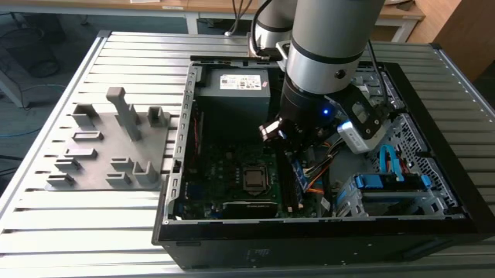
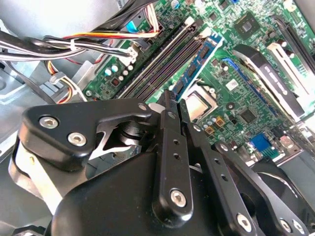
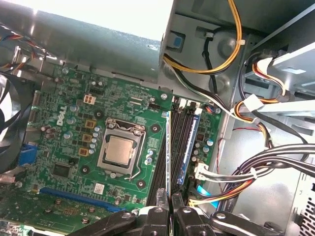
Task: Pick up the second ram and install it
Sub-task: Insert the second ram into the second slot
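Observation:
The second ram [image 2: 197, 64] is held in my gripper above the memory slots beside the processor, with its chips showing. In the first wrist view the second ram [image 3: 169, 147] appears edge-on as a thin pale strip running straight out from my fingertips. My gripper [image 2: 173, 101] is shut, its two black fingers pressed together right over the stick's near end. They hold it between them. The gripper [image 3: 170, 199] is turned at an angle to the slots. In the exterior view the gripper [image 1: 293, 147] hangs low inside the open computer case [image 1: 178, 191], above the memory slots.
Another blue memory stick [image 3: 189, 147] sits in the slot farthest from the silver processor [image 3: 120, 150]. Bundled cables [image 3: 256, 167] crowd the side beyond it. A grey holder block [image 1: 116, 145] with upright posts rests on the slatted table at the exterior view's left. The power supply [image 1: 236, 87] fills the case's rear.

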You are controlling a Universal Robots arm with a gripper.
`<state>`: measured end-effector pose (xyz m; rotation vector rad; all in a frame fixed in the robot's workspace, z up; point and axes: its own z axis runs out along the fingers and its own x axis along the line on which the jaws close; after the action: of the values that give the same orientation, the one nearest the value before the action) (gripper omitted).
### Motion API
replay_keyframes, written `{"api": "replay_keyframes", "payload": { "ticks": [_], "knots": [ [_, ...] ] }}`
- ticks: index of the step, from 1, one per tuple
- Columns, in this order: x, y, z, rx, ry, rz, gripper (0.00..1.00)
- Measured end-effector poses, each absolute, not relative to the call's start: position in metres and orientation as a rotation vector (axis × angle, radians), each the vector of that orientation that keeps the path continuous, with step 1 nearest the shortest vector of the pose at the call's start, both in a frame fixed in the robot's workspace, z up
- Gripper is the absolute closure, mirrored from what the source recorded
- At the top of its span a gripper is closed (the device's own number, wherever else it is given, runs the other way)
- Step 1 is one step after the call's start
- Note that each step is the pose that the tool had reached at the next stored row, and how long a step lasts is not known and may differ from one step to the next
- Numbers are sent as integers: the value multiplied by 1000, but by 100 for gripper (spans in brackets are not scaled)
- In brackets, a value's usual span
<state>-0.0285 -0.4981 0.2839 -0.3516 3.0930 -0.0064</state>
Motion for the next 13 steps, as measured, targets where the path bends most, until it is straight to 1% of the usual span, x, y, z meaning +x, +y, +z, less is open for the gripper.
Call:
{"api": "replay_keyframes", "payload": {
  "ticks": [13],
  "knots": [
    [-29, -498, 284, -300, 3099, -7, 86]
  ]
}}
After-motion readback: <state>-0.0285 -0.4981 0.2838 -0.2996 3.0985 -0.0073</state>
